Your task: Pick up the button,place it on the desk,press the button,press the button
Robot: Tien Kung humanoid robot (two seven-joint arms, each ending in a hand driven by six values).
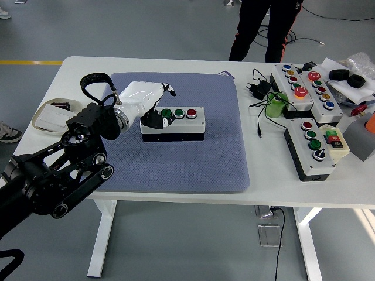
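A grey button box (173, 128) with a black base lies on the blue-grey mat (187, 158) in the middle of the table. On its top I see two green buttons (173, 113) and a red button (191, 112). My left hand (156, 110) is white; it sits over the box's left end with its fingers curled down. Its dark thumb covers the leftmost control. I cannot tell whether it presses. The right hand is out of view.
Three more grey button boxes (307, 86) (317, 147) lie at the right, with a green holder (276, 107), a black plug and cable (258, 89). A flat dish (51, 116) lies at the left edge. A person (263, 26) stands at the far side.
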